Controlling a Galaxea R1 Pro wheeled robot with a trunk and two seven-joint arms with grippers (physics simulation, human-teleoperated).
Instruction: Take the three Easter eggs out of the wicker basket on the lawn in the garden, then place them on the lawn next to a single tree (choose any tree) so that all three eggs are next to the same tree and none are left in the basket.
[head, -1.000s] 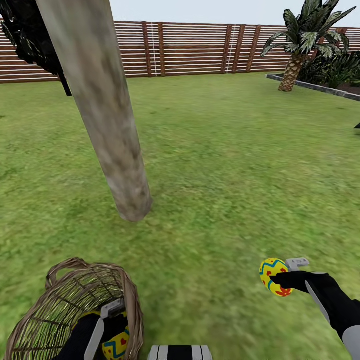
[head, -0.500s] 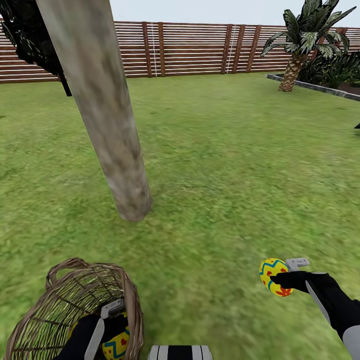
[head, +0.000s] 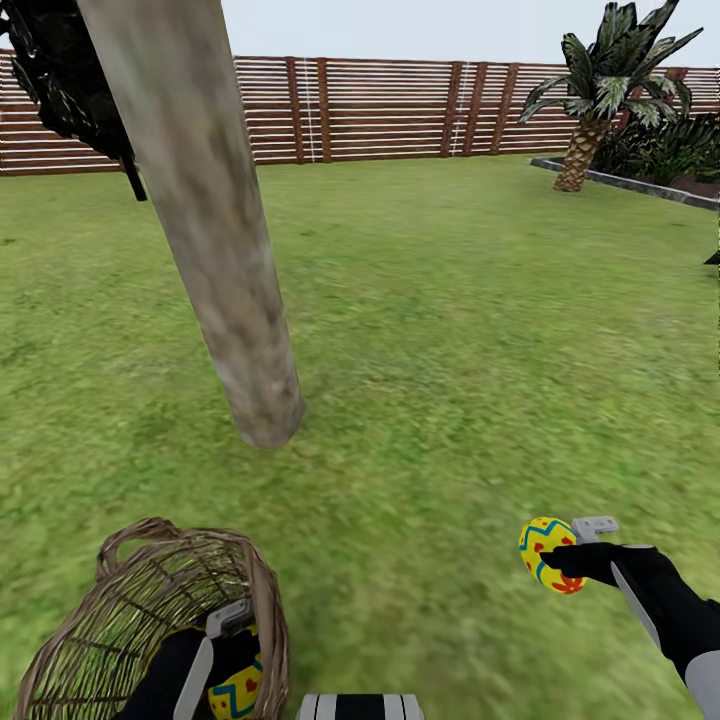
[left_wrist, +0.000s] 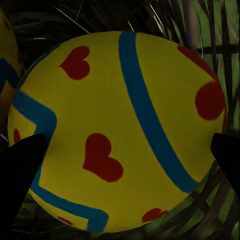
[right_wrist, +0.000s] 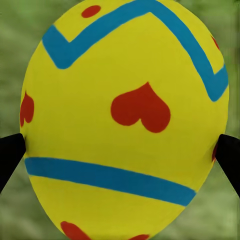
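The tree (head: 215, 250) rises from the lawn (head: 450, 330), its bare grey-brown trunk meeting the grass ahead and slightly left of me. The wicker basket (head: 120, 610) lies tilted on the grass at the lower left. My left gripper (head: 232, 655) reaches into it, shut on a yellow Easter egg (head: 238, 690). In the left wrist view the black fingertips (left_wrist: 20, 175) press both sides of that egg (left_wrist: 115, 130), and a second egg (left_wrist: 5, 75) shows at the edge. At the lower right my right gripper (head: 575, 545) holds another egg (head: 545, 553) above the grass, an egg (right_wrist: 125, 120) also seen between its fingertips (right_wrist: 10, 155).
A brown slatted fence (head: 400, 105) closes the far side of the lawn. A short palm (head: 600, 90) stands on the lawn in front of dark shrubs in a kerbed bed at the far right. Dark foliage (head: 60, 70) hangs at the upper left. Open grass lies between the trunk and my right gripper.
The head camera has shifted a little, so the fence and the far lawn sit lower in the picture. Both arms, the basket and the eggs keep their places.
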